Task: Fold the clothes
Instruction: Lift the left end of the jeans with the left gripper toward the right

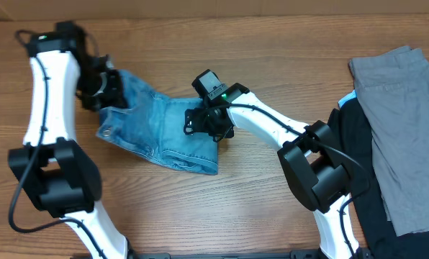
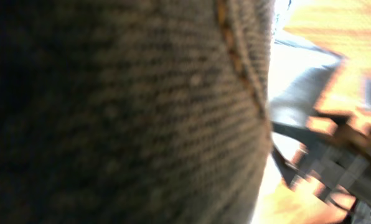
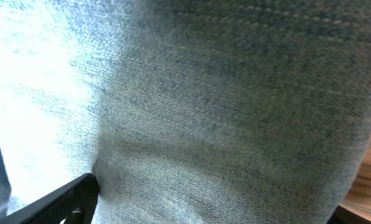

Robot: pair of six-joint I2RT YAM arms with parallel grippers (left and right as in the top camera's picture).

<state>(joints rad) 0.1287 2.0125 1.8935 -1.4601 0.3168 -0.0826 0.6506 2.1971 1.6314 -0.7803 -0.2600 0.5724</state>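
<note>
The light blue denim jeans (image 1: 159, 128) lie folded on the left half of the brown wooden worktop (image 1: 272, 50), with one flat edge at the lower right and a raised part at the upper left. The left claw (image 1: 108, 92) is at that upper left part and is clenched on the cloth there. In the left wrist view the denim (image 2: 111, 112) is so close that it fills most of the picture, dark and blurry, with a line of orange stitching (image 2: 236, 59) running down it. The right claw (image 1: 204, 128) is down on the right side of the jeans, near the top edge, and it is spread wide with nothing pinched in it. In the right wrist view the pale blue cloth (image 3: 223, 112) fills almost everything, and one black finger (image 3: 55, 202) peeks in at each bottom corner, right against the cloth. Well away from the jeans, at the far right of the worktop, a flat grey garment (image 1: 402, 122) lies on top of a black garment (image 1: 362, 194). Neither claw touches these two.
</note>
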